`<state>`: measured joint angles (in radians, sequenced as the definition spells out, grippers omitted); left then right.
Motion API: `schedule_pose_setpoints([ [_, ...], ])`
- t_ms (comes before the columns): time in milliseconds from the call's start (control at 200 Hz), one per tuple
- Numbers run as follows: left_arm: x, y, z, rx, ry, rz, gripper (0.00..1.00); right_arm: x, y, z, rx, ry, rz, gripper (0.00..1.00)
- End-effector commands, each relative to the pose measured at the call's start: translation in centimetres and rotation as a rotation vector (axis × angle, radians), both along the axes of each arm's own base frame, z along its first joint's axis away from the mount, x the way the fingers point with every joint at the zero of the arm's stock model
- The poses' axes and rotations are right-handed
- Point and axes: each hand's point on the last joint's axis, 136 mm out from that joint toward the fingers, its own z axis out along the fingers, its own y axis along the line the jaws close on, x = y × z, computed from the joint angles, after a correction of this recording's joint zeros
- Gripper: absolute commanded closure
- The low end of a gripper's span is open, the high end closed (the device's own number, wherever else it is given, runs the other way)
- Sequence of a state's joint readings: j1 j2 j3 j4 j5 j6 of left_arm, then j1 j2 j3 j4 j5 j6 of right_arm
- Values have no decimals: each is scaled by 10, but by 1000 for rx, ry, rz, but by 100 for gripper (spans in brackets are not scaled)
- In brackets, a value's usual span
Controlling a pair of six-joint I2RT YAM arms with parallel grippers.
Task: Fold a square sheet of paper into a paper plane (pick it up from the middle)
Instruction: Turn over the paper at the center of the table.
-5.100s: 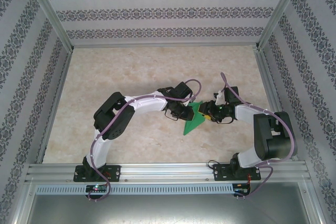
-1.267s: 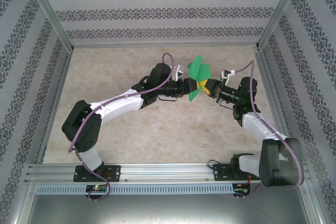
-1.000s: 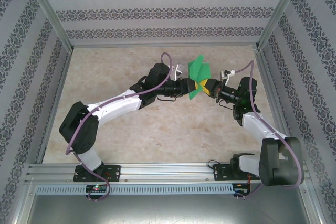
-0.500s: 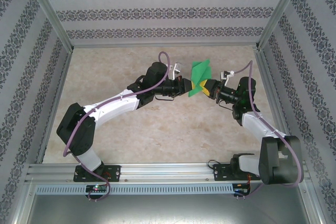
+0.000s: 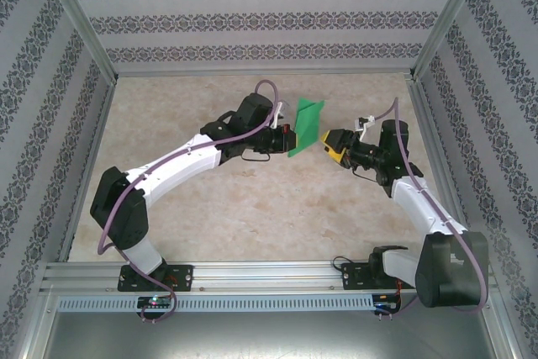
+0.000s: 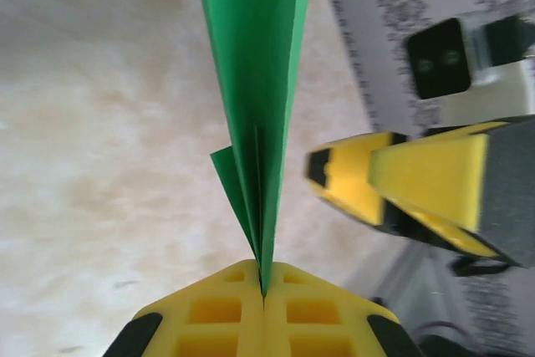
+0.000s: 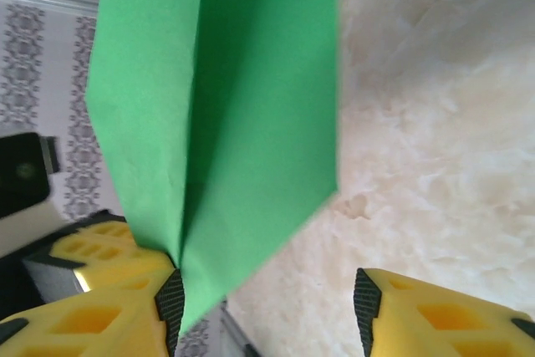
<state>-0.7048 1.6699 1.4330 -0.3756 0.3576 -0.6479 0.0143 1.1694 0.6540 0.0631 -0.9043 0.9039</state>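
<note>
The square sheet of paper (image 5: 306, 122) is bright green and folded into layers with a centre crease. It hangs above the table's middle, held on edge. My left gripper (image 5: 290, 134) is shut on its lower end. In the left wrist view the paper (image 6: 255, 81) rises as a narrow wedge from between the pressed yellow fingers of that gripper (image 6: 263, 290). My right gripper (image 5: 329, 144) stands open just right of the paper, apart from it. In the right wrist view the paper (image 7: 251, 98) spreads ahead of the open right gripper (image 7: 263, 307), near its left finger.
The marble-patterned tabletop (image 5: 252, 208) lies below both arms. Patterned walls and aluminium posts (image 5: 80, 18) close it in on three sides. The right gripper's yellow fingers (image 6: 426, 177) sit close beside the paper in the left wrist view.
My left gripper has shut on the folded paper. My right gripper has opened and let go of it. The paper has shifted slightly left.
</note>
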Motion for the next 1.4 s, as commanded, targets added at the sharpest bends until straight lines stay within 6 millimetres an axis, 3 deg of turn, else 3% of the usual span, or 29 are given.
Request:
schedule_pose_setpoints([
  [0, -3, 66, -11, 417, -96, 17, 97, -4, -13, -10, -130, -9, -10, 40],
  [170, 3, 137, -14, 910, -203, 67, 98, -2, -17, -7, -145, -16, -16, 38],
  [290, -1, 152, -27, 1102, -260, 19, 100, 0, -16, -2, -141, -28, -11, 37],
  [545, -27, 111, -77, 1317, -401, -180, 100, 2, -17, 6, -159, -33, -3, 37],
  [869, -63, 51, -141, 1325, -458, -383, 99, 2, -19, 9, -189, -8, 15, 36],
  [1074, -90, 29, -179, 1292, -411, -481, 96, 5, -15, 5, -155, 14, 19, 37],
  [1209, -102, 18, -194, 1277, -390, -524, 88, 6, -12, -2, -145, 32, 23, 39],
  [1394, -114, 10, -197, 1212, -357, -551, 72, 4, -4, -8, -148, 44, 53, 41],
])
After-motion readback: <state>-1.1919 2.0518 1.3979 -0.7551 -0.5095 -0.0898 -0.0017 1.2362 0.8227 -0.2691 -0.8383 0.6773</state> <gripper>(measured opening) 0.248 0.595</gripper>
